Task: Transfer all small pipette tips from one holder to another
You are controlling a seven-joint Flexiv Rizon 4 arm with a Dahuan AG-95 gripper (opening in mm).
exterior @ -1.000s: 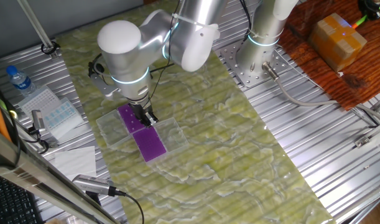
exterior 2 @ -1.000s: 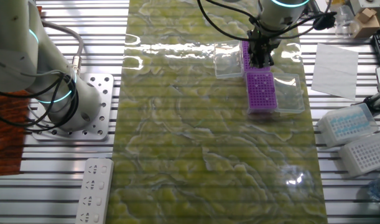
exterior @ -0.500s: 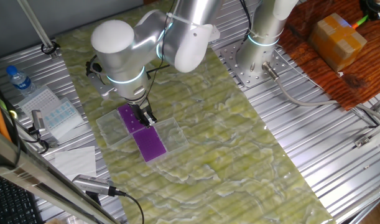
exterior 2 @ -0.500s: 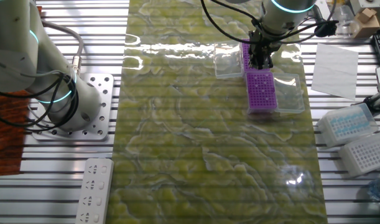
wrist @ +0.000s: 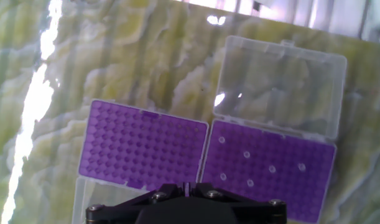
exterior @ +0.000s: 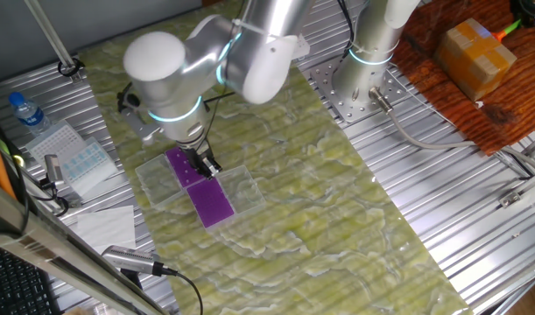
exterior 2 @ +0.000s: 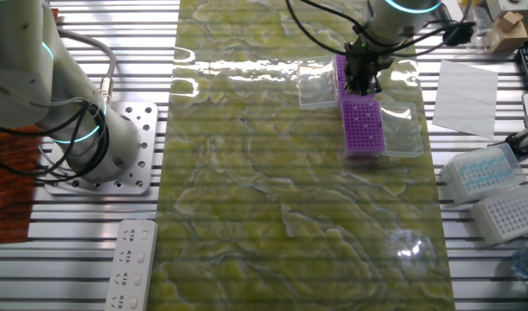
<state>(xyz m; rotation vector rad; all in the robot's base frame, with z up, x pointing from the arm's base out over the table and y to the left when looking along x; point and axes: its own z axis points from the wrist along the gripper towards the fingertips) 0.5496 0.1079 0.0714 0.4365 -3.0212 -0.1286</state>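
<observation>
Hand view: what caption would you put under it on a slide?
Gripper above two purple racks: the right rack holds six pale pipette tips, the left rack looks empty, clear lids open.

You won't find any text, label, brand, number or sign that can be read in these views. The bottle at the table's edge carries a label, but it is too small to read.
</observation>
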